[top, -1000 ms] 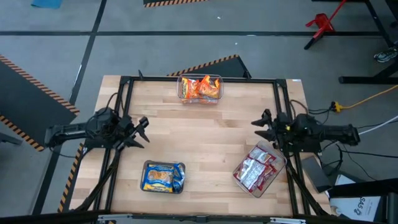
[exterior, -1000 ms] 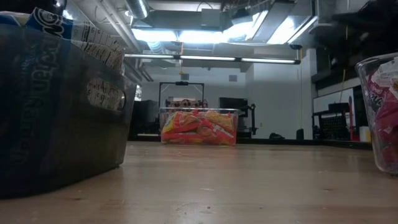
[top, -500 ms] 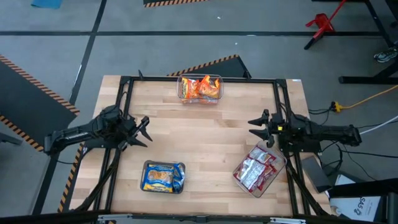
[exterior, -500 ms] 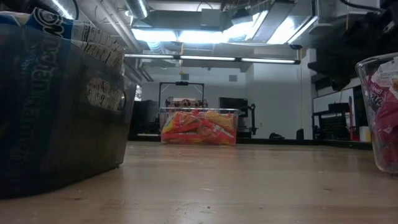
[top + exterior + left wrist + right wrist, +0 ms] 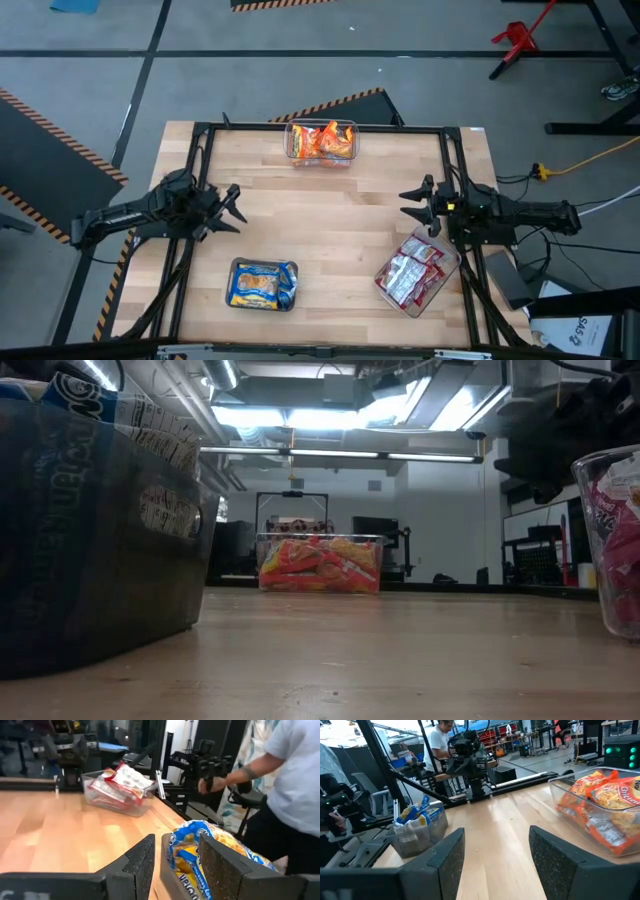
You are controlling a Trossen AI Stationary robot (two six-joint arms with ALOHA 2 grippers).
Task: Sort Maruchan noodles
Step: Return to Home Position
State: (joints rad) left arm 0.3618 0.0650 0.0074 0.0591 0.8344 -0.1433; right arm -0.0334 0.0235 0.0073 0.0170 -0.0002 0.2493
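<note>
Evidently near the end. In the high view no loose packets lie on the bare tabletop (image 5: 330, 215).

- Orange packets (image 5: 322, 141): in a clear bin (image 5: 288, 143), top centre of the frame.
- Blue-and-yellow packets (image 5: 262, 285): in a second bin (image 5: 234, 268), lower centre-left.
- Red-and-white packets (image 5: 408, 274): in a third bin (image 5: 381, 283), lower right, set at an angle.

Each colour appears to have its own bin. No mixing is visible, though packets lower in the piles are hidden. Judged: sorting is done, and only parking the arms is left.

Left claw (image 5: 233, 207): at the left of the frame, pointing inward over the tabletop, well apart from all three bins. Its fingers are spread. The wrist view shows the blue-and-yellow packets beyond the gap. Nothing is gripped or touched.

Right claw (image 5: 410, 205): at the right of the frame, pointing inward, near the upper corner of the third bin but not in it. Its fingers are part open. In its wrist view the gap is empty, with the orange packets and their bin beyond. It is released and grasping nothing.

Low view: the tabletop between the bins is bare.
</note>
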